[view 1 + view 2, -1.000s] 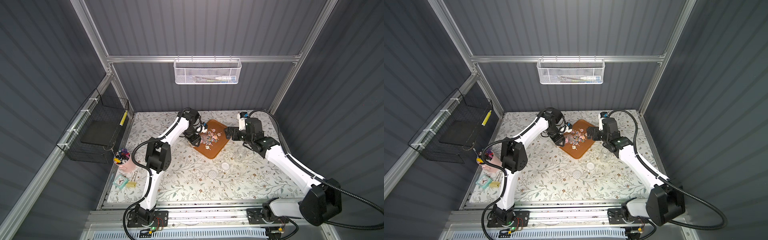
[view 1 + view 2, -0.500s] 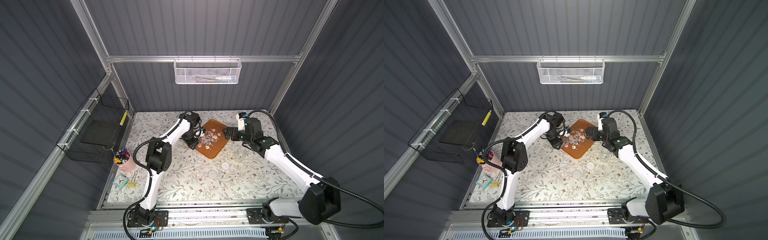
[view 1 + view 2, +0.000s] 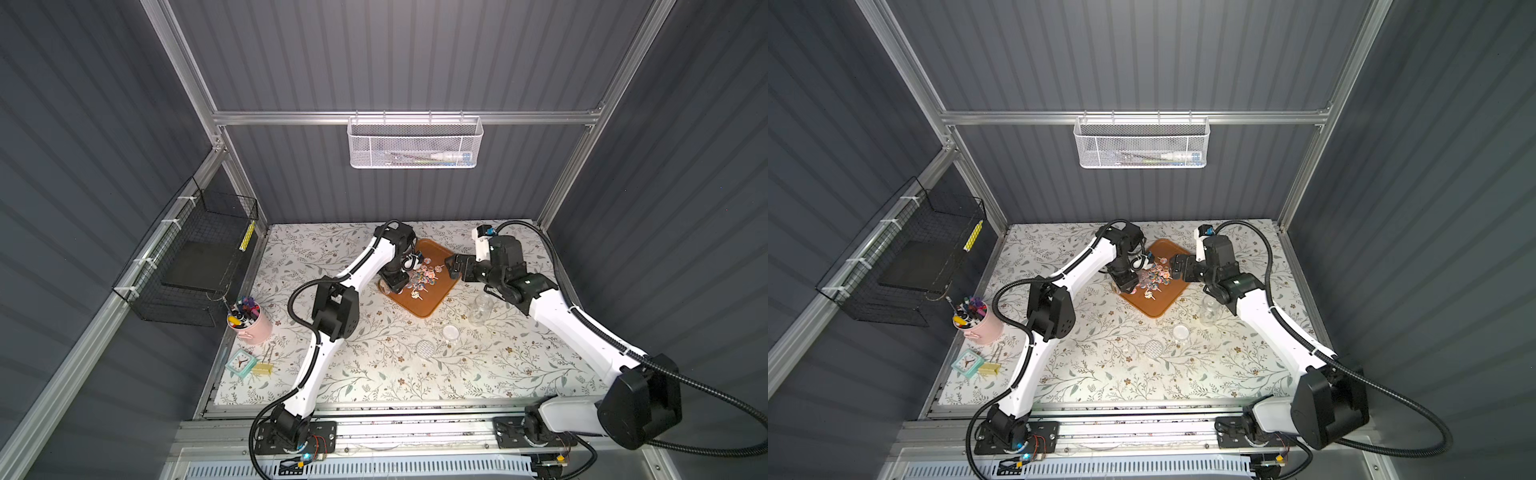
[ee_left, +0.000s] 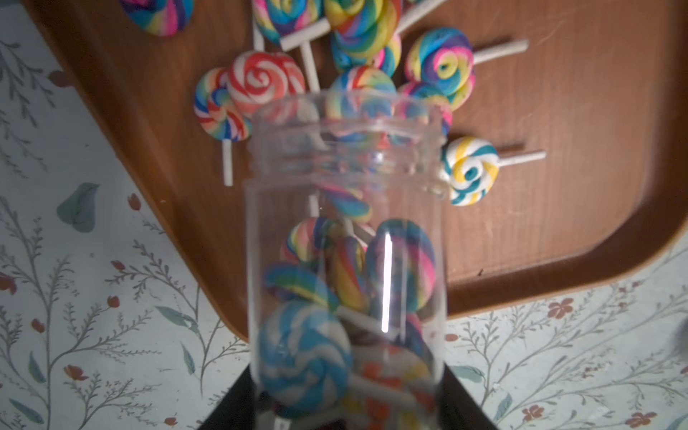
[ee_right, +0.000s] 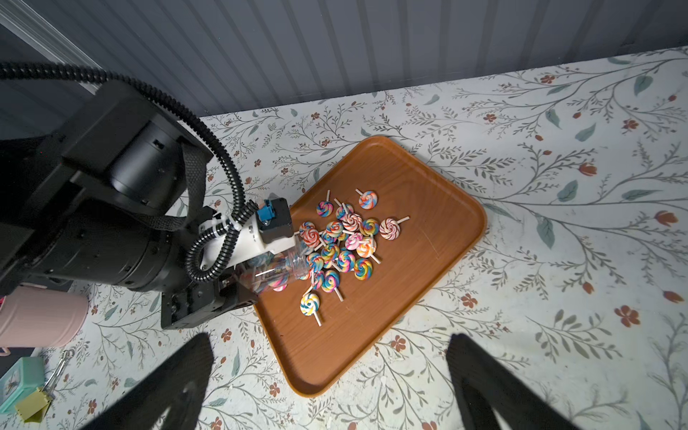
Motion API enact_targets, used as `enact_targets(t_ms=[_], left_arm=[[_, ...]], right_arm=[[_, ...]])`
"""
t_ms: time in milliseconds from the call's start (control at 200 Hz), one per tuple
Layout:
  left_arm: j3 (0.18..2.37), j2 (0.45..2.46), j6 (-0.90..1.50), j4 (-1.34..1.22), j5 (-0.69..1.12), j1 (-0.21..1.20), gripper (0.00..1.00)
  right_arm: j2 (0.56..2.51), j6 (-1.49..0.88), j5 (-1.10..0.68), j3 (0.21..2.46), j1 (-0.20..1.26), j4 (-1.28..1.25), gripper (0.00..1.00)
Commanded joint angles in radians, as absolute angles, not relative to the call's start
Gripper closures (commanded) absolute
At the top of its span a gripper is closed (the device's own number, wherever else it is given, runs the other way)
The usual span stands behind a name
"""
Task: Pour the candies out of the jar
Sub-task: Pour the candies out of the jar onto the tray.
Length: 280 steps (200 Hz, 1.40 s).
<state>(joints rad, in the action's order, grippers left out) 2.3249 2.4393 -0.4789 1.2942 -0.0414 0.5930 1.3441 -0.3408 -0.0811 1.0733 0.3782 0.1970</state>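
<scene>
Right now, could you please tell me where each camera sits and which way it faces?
Top views: high at the front, looking down on the table; left arm and right arm show whole.
Left wrist: on the left arm, looking along the jar onto the tray; only the left gripper shows.
Right wrist: on the right arm, facing the candies; the open right gripper and left arm show.
Shared: both wrist views show jar, tray and candies.
</scene>
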Motion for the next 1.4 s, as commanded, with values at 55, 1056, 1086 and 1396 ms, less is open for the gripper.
enact_targets(t_ms=[55,1056,1086,1396], left_arm=[[2.168,2.263,-0.482,1.307,-0.002,0.603,1.00],[2.308,2.380,-0.513,1.434,-0.483,0.696,1.00],[2.301,2.389,-0.532,1.426,-0.545,0.706,1.00],[2.366,2.416,-0.706,1.275,-0.617,0.720,1.00]], right_arm=[[1.332,-0.354,-0.101,1.063,0.374,0.190,0.01],[1.341,-0.347,-0.158,1.074,0.374,0.202,0.01],[1.342,-0.344,-0.160,1.077,0.374,0.205,0.01],[1.336,-0.353,-0.162,1.074,0.374,0.201,0.01]])
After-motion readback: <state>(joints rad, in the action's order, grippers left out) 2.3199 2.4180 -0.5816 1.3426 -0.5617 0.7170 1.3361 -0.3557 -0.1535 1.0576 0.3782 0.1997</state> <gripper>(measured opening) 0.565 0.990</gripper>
